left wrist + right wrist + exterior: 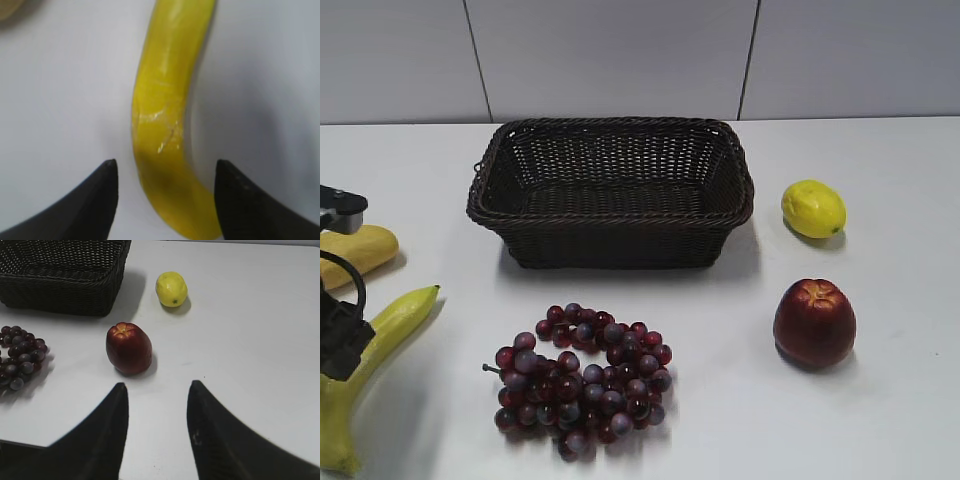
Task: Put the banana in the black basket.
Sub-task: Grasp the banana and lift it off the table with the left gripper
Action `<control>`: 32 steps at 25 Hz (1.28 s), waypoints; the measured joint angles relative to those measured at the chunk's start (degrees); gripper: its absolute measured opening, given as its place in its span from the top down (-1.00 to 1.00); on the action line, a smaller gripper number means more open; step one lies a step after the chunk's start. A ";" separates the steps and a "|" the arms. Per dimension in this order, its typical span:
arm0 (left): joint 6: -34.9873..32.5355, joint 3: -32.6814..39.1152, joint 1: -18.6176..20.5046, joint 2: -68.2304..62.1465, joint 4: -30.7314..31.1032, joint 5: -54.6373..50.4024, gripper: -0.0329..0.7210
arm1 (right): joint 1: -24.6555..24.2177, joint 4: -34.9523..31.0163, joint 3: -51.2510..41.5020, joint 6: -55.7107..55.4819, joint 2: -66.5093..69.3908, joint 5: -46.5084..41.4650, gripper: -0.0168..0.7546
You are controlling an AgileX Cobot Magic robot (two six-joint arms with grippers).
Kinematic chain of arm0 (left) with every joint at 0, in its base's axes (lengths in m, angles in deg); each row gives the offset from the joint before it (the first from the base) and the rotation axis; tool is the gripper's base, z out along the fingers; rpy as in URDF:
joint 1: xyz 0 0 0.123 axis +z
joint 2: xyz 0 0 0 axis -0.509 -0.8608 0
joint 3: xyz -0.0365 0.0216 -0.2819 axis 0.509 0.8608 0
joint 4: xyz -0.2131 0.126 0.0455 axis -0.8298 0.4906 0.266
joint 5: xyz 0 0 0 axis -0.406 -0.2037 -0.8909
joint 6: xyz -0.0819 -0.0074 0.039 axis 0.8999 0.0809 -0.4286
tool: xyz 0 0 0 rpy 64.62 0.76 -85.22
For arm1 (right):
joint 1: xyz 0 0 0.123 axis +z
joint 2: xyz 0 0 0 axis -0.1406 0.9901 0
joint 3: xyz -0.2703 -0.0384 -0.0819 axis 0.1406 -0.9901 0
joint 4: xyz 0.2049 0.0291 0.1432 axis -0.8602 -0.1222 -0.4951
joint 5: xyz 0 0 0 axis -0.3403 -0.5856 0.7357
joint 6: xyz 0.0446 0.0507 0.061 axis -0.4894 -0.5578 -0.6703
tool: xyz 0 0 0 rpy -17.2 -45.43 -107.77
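The banana (395, 318) lies on the white table at the front left, its green tip pointing toward the basket. In the left wrist view the banana (165, 90) runs up between my two fingers. My left gripper (165, 165) is open and straddles the banana near its lower curve, with a gap at the left finger; it also shows in the exterior view (340, 335). The black basket (610, 240) stands empty at the back middle; its corner shows in the right wrist view (60, 285). My right gripper (157, 390) is open and empty over bare table.
A plump yellow-tan fruit (355, 250) lies just behind the banana at the left edge. A bunch of red grapes (582, 380) lies in front of the basket. A red apple (814, 322) and a lemon (813, 208) sit to the right.
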 joint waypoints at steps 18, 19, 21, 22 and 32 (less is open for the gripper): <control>0.00 -0.04 3.83 -6.06 1.31 9.93 -0.66 | 0.00 0.00 0.00 0.00 0.00 0.00 0.18; 0.00 -0.04 3.83 -6.50 1.31 9.92 -0.66 | 0.00 0.00 0.00 0.00 0.00 0.00 0.18; 0.00 -0.04 3.83 -7.60 1.25 9.98 -0.66 | 0.00 0.00 0.00 0.00 0.00 0.00 0.18; 0.00 -0.04 3.83 -8.19 1.19 9.98 -0.66 | 0.00 0.00 0.00 0.00 0.00 0.00 0.18; 0.00 -0.04 3.83 -9.39 -0.81 10.11 -0.60 | 0.00 0.00 0.00 0.00 0.00 0.00 0.18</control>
